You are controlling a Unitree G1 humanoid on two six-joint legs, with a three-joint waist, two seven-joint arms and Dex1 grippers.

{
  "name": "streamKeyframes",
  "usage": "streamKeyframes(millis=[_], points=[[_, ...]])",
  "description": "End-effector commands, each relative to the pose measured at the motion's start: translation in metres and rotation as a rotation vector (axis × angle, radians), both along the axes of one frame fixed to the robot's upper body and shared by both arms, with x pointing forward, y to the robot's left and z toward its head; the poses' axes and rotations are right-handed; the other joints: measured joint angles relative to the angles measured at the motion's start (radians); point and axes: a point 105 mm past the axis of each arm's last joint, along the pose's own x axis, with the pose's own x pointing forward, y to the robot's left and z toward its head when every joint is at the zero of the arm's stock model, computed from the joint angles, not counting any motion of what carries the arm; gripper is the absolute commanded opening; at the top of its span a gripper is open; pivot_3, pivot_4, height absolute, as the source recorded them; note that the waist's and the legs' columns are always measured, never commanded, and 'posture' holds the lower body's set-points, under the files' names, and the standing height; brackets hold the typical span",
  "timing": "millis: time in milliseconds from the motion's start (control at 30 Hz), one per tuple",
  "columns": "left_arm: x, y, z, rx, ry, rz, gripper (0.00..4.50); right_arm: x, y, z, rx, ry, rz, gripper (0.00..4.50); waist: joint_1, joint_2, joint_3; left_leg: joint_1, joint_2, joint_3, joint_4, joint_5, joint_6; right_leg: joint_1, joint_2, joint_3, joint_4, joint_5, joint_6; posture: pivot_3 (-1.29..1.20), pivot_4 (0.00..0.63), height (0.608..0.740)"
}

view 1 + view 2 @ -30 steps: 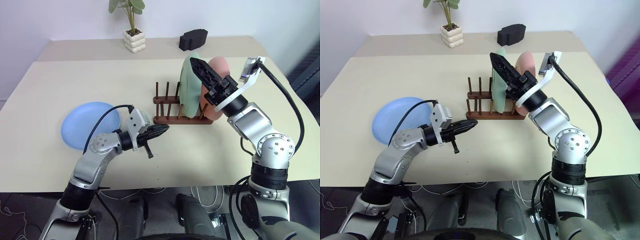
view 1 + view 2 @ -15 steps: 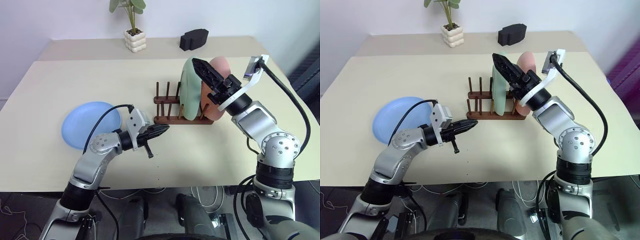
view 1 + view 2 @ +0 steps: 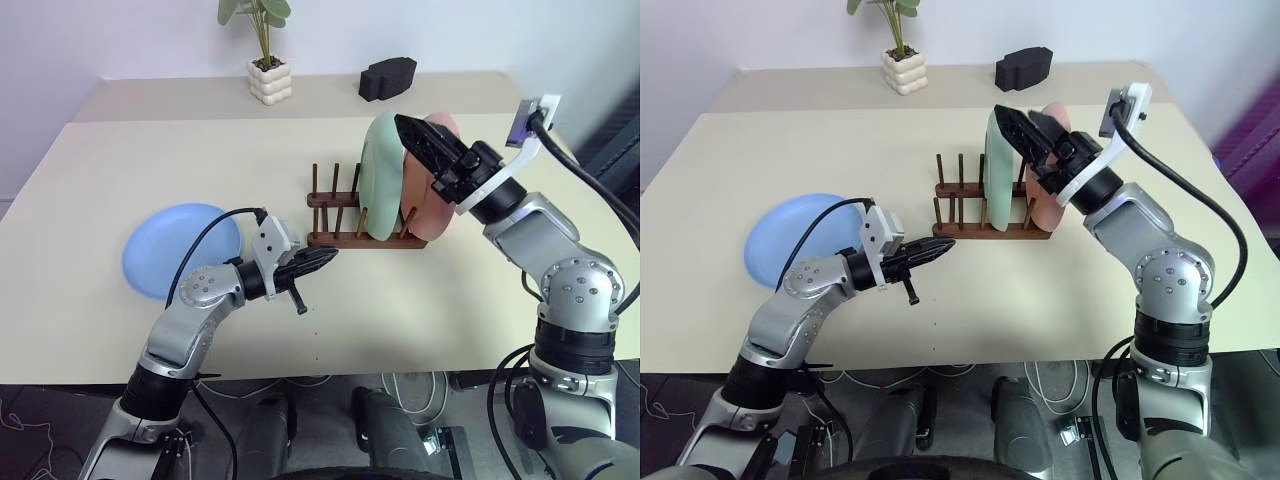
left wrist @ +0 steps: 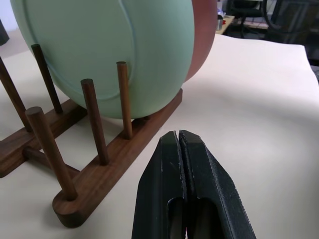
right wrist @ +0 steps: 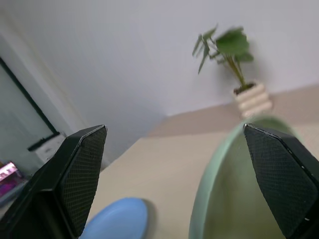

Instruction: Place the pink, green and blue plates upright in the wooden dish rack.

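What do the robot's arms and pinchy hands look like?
Both arms are shiny silver metal with round joints and black bands. Each ends in a gripper of two pointy black fingers: the left gripper and the right gripper. A small white camera box sits on each wrist, and a black cable loops along each arm.

rack (image 3: pixel 345 226): dark wood | green plate (image 3: pixel 380 178), pink plate (image 3: pixel 428 205): upright in rack | blue plate (image 3: pixel 180 249): flat on table
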Motion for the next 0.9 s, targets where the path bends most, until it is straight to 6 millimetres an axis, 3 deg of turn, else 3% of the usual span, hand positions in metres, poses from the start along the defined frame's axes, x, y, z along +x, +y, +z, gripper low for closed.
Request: streamKeyframes(millis=[33, 133, 267, 367, 467, 533, 633, 767, 900], points=[[0.013, 0.021, 0.024, -0.053, -0.065, 0.124, 0.88, -0.017, 0.012, 0.023, -0.263, -0.243, 0.033, 4.5, 0.0, 0.0, 0.0, 0.0, 0.0, 0.0, 0.0, 0.0, 0.0, 0.0, 0.0, 0.0, 0.0, 0.0, 0.0, 0.0, 0.15, 0.736], [0.026, 0.049, 0.036, -0.08, -0.088, 0.274, 2.33, -0.023, 0.025, 0.02, -0.454, -0.344, 0.098, 4.5, -0.003, 0.0, 0.0, -0.001, 0.0, 0.0, 0.0, 0.0, 0.0, -0.001, 0.0, -0.001, 0.0, 0.0, 0.0, 0.0, 0.15, 0.736], [0.038, 0.108, 0.05, -0.085, -0.1, 0.522, 4.36, -0.031, 0.045, 0.007, -0.65, -0.454, 0.205, 4.5, -0.006, 0.0, 0.0, -0.001, 0.0, -0.001, 0.0, 0.0, 0.0, -0.002, 0.001, -0.002, 0.0, 0.0, 0.0, 0.0, 0.15, 0.736], [0.039, 0.14, 0.054, -0.059, -0.088, 0.648, 4.44, -0.034, 0.056, 0.001, -0.698, -0.505, 0.25, 4.5, -0.002, -0.001, 0.001, -0.001, 0.0, -0.001, 0.0, 0.0, 0.0, -0.002, 0.001, -0.002, 0.0, 0.001, 0.001, 0.0, 0.15, 0.736], [0.041, 0.198, 0.044, 0.041, 0.017, 0.952, 4.44, -0.034, 0.072, -0.006, -0.777, -0.614, 0.259, 4.5, -0.001, -0.001, 0.001, -0.002, 0.0, -0.001, 0.001, 0.0, 0.0, -0.002, 0.0, -0.002, 0.0, 0.001, 0.002, 0.0, 0.15, 0.736], [0.037, 0.224, 0.045, 0.01, 0.093, 1.097, 4.44, -0.033, 0.079, -0.009, -0.804, -0.664, 0.265, 4.5, -0.002, -0.001, 0.001, -0.002, -0.001, -0.001, 0.001, 0.0, 0.0, -0.002, 0.0, -0.002, 0.0, 0.002, 0.003, 0.0, 0.15, 0.736], [0.031, 0.24, 0.046, 0.008, 0.138, 1.182, 4.44, -0.033, 0.084, -0.012, -0.843, -0.723, 0.267, 4.5, 0.001, -0.003, 0.002, -0.002, -0.001, -0.002, 0.001, 0.0, 0.0, -0.002, 0.0, -0.003, 0.001, 0.002, 0.004, 0.0, 0.15, 0.736], [0.015, 0.271, 0.017, 0.115, 0.328, 1.339, 4.44, -0.03, 0.089, -0.017, -0.871, -0.772, 0.271, 4.5, -0.001, -0.004, 0.002, -0.002, -0.001, -0.002, 0.001, 0.0, -0.001, -0.002, 0.0, -0.003, 0.001, 0.002, 0.004, 0.0, 0.15, 0.736], [0.007, 0.27, -0.002, 0.088, 0.47, 1.323, 4.44, -0.031, 0.092, -0.019, -0.862, -0.782, 0.284, 4.5, -0.002, -0.004, 0.002, -0.001, -0.001, -0.002, 0.0, 0.0, -0.001, -0.002, 0.0, -0.003, 0.001, 0.002, 0.004, 0.0, 0.15, 0.736]])
